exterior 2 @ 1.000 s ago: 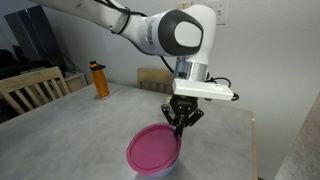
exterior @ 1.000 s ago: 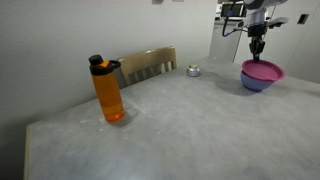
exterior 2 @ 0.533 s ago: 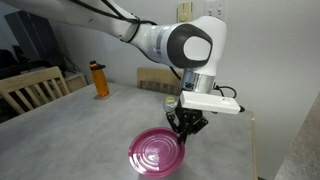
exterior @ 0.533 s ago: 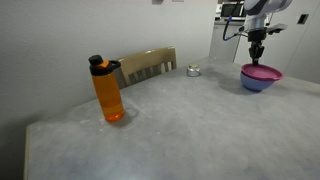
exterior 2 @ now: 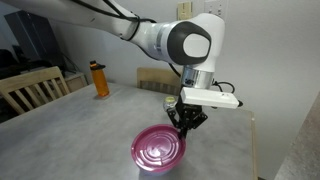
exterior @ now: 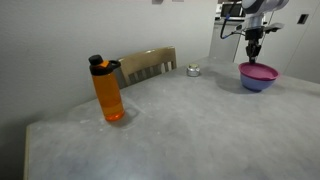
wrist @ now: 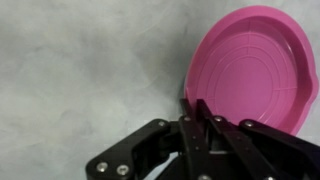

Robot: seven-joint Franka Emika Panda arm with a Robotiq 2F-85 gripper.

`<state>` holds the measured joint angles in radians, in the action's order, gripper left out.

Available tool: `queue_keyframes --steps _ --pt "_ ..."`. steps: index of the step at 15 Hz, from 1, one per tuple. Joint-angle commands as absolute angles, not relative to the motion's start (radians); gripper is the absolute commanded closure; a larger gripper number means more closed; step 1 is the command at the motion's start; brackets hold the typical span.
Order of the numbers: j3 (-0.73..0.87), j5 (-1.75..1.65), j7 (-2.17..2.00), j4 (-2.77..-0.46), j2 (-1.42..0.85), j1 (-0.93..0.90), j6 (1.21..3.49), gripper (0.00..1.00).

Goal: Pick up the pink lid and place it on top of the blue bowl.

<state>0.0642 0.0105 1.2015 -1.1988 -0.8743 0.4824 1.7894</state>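
The pink lid (exterior: 259, 71) lies over the blue bowl (exterior: 256, 85) at the table's far right. In an exterior view the lid (exterior 2: 158, 151) faces up with its raised rim and ringed inner face showing, and it hides the bowl. My gripper (exterior: 253, 55) points straight down at the lid's edge. In the wrist view its two fingers (wrist: 200, 104) are closed together on the rim of the lid (wrist: 255, 65), which fills the upper right. The bowl is hidden in the wrist view.
A tall orange bottle (exterior: 108, 90) stands on the grey table (exterior: 170, 120), also in an exterior view (exterior 2: 98, 78). A small silver round object (exterior: 193, 70) sits near the far edge. Wooden chairs (exterior: 148, 64) (exterior 2: 30, 88) stand beside the table.
The lid has gone from tilted to lying flatter over the bowl and has shifted slightly sideways with the gripper. The fingers have stayed closed at its rim.
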Motion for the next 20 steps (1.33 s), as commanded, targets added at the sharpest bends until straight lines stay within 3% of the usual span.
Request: queue_keyframes --steps 1,20 --pt "0.054 0.023 1.243 -1.171 -0.886 0.483 1.766 0.98" --pt "0.053 0.019 1.303 -1.096 -0.948 0.461 1.548 0.98"
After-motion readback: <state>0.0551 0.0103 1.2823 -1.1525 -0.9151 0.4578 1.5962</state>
